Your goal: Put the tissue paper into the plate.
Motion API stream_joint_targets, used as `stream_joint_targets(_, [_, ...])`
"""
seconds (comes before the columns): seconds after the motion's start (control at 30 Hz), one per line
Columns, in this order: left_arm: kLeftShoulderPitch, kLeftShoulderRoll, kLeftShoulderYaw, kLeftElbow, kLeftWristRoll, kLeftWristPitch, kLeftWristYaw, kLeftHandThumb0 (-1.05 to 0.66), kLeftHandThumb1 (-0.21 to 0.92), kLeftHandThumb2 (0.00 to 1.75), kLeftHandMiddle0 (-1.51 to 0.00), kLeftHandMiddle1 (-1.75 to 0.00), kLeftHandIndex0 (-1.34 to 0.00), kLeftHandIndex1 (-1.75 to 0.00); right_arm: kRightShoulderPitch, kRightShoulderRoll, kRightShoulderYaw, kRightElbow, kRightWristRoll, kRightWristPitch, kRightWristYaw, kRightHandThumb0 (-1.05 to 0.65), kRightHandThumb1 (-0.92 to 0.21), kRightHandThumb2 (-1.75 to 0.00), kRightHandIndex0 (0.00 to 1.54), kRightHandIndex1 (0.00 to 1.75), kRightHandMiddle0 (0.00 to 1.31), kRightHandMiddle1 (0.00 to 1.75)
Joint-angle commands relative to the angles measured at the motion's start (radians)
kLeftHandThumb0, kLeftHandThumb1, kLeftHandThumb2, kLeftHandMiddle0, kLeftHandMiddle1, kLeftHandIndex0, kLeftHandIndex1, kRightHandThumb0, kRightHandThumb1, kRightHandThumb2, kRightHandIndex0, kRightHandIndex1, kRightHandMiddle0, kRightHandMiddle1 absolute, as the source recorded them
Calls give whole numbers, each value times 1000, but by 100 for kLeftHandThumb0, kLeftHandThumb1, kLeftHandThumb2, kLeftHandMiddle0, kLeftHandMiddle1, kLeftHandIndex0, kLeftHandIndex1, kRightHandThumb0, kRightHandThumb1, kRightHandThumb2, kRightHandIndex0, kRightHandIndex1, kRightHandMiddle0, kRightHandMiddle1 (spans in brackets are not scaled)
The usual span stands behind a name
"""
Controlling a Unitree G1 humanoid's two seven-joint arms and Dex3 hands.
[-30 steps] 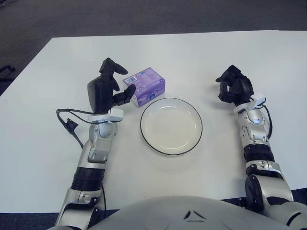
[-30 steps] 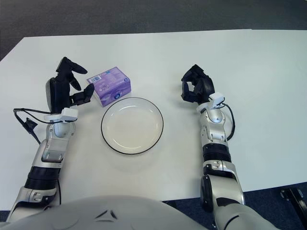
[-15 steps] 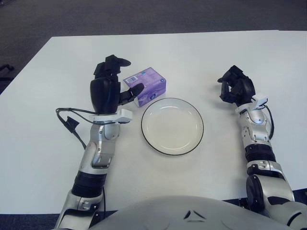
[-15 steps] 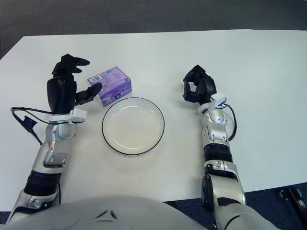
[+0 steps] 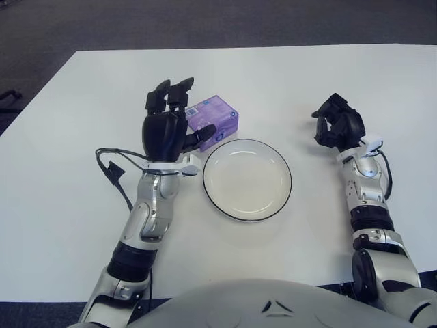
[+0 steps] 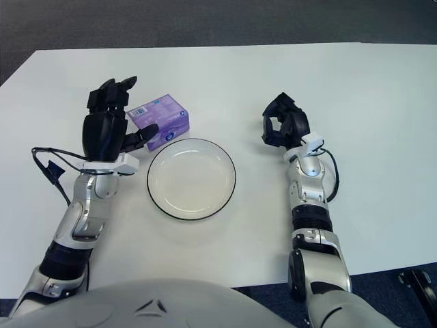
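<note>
A purple tissue pack (image 5: 217,120) lies on the white table just behind the left rim of the white, dark-rimmed plate (image 5: 247,181). My left hand (image 5: 184,113) is open and pressed up against the pack's left end. Its fingers (image 5: 168,96) point up and away past the pack's back corner, and its thumb (image 5: 205,132) lies along the pack's front side. The hand does not close around the pack. My right hand (image 5: 336,127) shows to the right of the plate, its fingers curled and holding nothing. The plate holds nothing.
A black cable (image 5: 113,169) loops off my left wrist onto the table (image 5: 61,137) at the left. Dark floor lies beyond the table's far edge and left corner.
My left hand has moved right to the tissue pack, and its fingers have stretched out beside the pack's left end. The pack, plate and right hand have stayed put.
</note>
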Motion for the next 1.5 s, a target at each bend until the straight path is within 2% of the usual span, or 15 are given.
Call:
stream_joint_targets(0.0, [-13,-30,-32,-11,14,45,-68,-105,92,80,0,-1,0,-7,158,76,11,106,-2,-22,-2,-45,-42,-119,129,175,53,175])
stream_joint_targets(0.07, [-24,-30,-44,-18,15,63,-104,-105,92,84,0,0,0,-1,157,74,11,110,-2,-25,-3,-45,-41,-120,129,175,54,175])
stream_joint_targets(0.23, [-83,-17,-90,-4,63,133,-234,-105,92,87,0,0,0,0,156,74,14,113,-3,-28,-12,-45,-41,-120,129,175,54,175])
stream_joint_targets(0.4, [-135,-25,-113,47,100,179,-281,-105,92,85,0,0,0,0,156,74,15,113,-5,-29,-18,-45,-40,-121,130,175,55,175])
stream_joint_targets(0.7, [-227,-51,-134,165,102,238,-318,-105,92,81,0,0,0,0,156,68,20,119,-7,-35,-16,-45,-40,-121,129,175,55,175])
stream_joint_targets(1.13, [-350,-73,-171,306,99,293,-331,-105,92,87,0,0,0,0,157,61,22,123,-15,-37,-15,-45,-41,-120,128,175,54,175])
stream_joint_targets(1.47, [-433,-95,-177,442,79,309,-292,-105,92,87,0,0,-1,-1,157,64,20,125,-15,-38,-18,-45,-42,-119,128,175,54,175])
